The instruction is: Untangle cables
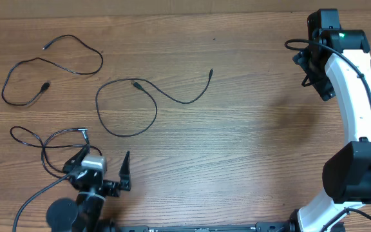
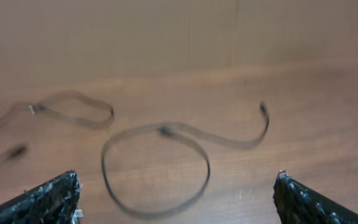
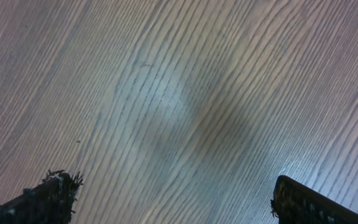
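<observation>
3 cables lie apart on the desk, none held. The top-left cable snakes in a wide loop. The middle cable makes 1 round loop with a tail toward the desk center. The bottom-left cable (silvery tip) coils just beside the left hand, contact unclear. The left hand moves raised at the near-left edge, released, fingers spread wide, aimed at the middle cable's loop (blurry in its wrist view). The right arm reaches up the right side to the far edge, well apart from all cables. The right hand faces down over bare wood, released too, fingers wide, nothing between them.
</observation>
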You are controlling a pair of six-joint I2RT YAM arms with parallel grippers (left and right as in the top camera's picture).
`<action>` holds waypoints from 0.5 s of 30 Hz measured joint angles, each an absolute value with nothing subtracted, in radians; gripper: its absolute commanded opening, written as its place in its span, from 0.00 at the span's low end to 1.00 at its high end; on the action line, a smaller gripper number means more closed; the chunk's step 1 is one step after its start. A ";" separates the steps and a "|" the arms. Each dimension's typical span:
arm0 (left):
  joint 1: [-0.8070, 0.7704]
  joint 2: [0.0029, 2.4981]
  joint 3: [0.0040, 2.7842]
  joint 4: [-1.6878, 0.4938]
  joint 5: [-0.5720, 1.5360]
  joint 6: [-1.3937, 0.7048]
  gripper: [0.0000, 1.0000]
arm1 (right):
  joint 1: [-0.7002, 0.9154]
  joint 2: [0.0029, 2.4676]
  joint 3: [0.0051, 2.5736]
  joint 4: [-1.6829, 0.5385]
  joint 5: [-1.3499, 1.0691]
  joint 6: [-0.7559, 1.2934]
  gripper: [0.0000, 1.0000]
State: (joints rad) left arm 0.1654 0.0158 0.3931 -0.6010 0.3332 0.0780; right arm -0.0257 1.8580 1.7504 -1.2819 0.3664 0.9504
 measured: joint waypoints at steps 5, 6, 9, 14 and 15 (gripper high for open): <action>0.163 0.016 0.265 -0.499 0.326 0.043 0.99 | -0.026 1.858 1.750 -1.283 0.366 0.950 1.00; 0.163 0.016 0.244 -0.490 0.316 0.023 1.00 | -0.026 1.858 1.750 -1.282 0.367 0.950 1.00; 0.146 0.016 0.160 -0.445 0.260 -0.068 0.99 | -0.026 1.858 1.750 -1.282 0.367 0.950 1.00; 0.137 0.015 0.122 -0.376 0.215 -0.112 0.99 | -0.026 1.858 1.750 -1.283 0.366 0.950 1.00; 0.137 0.015 0.122 -0.365 0.203 -0.115 0.99 | -0.026 1.858 1.750 -1.283 0.367 0.950 1.00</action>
State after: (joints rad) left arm 0.1368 0.0154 0.1219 -0.3653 0.2028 -0.1154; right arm -0.0257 1.8580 1.7504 -1.2827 0.3668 0.9504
